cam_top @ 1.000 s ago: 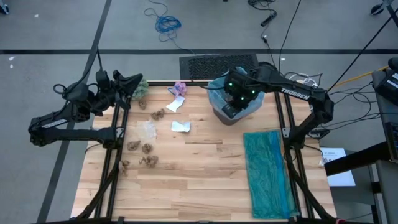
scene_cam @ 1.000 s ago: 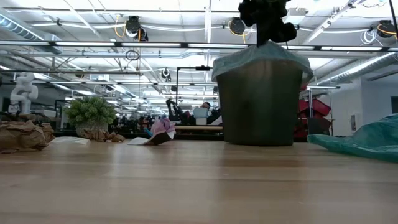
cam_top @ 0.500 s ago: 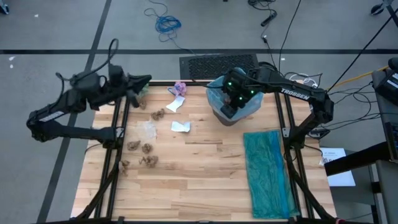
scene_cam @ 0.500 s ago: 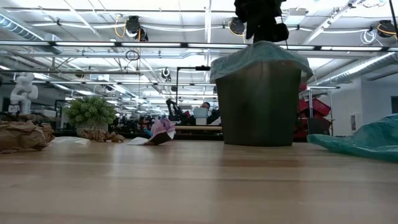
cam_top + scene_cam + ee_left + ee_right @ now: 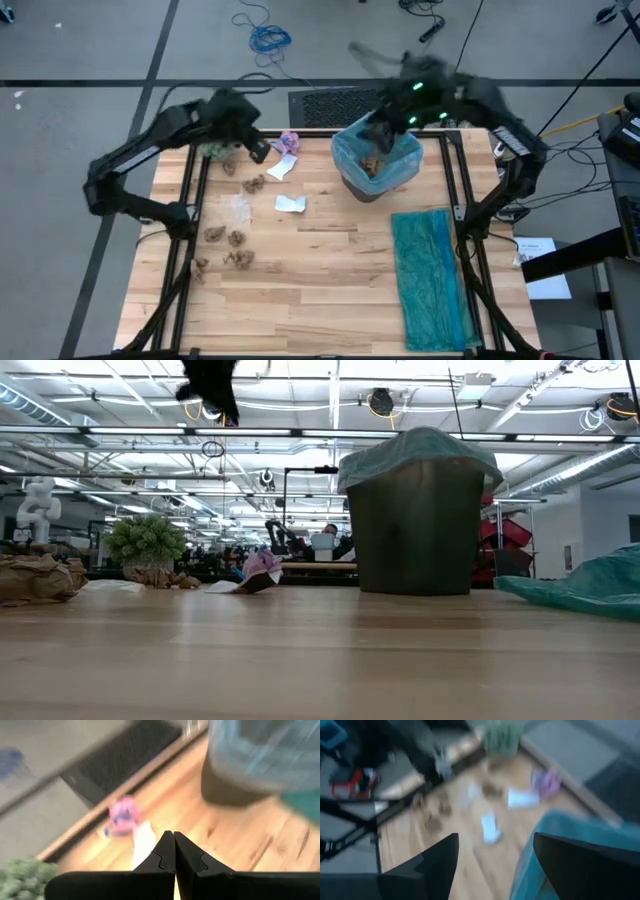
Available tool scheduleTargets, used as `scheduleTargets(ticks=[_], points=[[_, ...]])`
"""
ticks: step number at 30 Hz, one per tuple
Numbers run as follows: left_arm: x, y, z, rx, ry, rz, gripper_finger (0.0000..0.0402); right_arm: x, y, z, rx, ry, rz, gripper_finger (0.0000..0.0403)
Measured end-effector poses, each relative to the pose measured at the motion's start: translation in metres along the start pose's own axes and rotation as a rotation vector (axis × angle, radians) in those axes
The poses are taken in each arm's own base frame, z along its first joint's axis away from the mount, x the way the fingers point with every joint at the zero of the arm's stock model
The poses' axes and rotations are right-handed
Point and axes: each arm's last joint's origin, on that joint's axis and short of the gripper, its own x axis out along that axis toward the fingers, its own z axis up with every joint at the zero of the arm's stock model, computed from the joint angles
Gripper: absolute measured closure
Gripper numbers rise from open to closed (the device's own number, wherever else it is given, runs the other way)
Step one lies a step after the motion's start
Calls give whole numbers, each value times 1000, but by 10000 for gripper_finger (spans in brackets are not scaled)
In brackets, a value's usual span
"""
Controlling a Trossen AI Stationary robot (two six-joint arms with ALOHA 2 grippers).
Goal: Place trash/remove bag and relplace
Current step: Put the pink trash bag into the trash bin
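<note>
The bin (image 5: 375, 165) stands at the far right of the table, lined with the light blue bag (image 5: 345, 150); brown trash (image 5: 372, 165) lies inside it. More trash lies on the left half: brown wads (image 5: 237, 238), white paper bits (image 5: 291, 203) and a purple piece (image 5: 290, 140). My right gripper (image 5: 495, 840) hangs open and empty above the bin's far rim. My left gripper (image 5: 174, 851) is shut and empty. It is high over the far left of the table (image 5: 255, 145), pointing down toward the purple piece (image 5: 122, 815) and a white scrap (image 5: 144, 840).
A darker teal bag (image 5: 430, 275) lies flat along the right side of the table. A green fuzzy plant (image 5: 222, 148) sits at the far left corner, beside my left arm. Bare wood (image 5: 320, 300) spreads across the near middle.
My right gripper has risen out of the bin to above its far rim, and brown trash now shows in the bag. My left gripper has come lower over the table's far left corner and has tipped downward, still shut.
</note>
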Motion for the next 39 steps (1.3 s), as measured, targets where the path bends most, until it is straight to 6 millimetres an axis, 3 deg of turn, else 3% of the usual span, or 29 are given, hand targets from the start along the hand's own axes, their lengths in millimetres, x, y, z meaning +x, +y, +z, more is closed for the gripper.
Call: scheduleTargets(ticks=[4,7,12,18,23,27,39], points=[[41,22,11,-4,104,-24,402,-39,5,14,-54,-163,-13,152],[73,41,14,-3,188,39,401,-52,6,15,-71,-239,-9,152],[127,58,12,0,328,60,378,-56,5,15,-64,-256,-7,152],[178,65,4,-14,443,55,293,-55,5,15,-60,-244,-9,152],[201,66,3,-18,434,52,214,-55,5,14,-59,-242,-9,152],[214,68,3,-18,417,64,173,-55,5,14,-34,-241,-5,152],[275,74,-15,-22,473,60,155,-55,5,14,-6,-241,-2,152]])
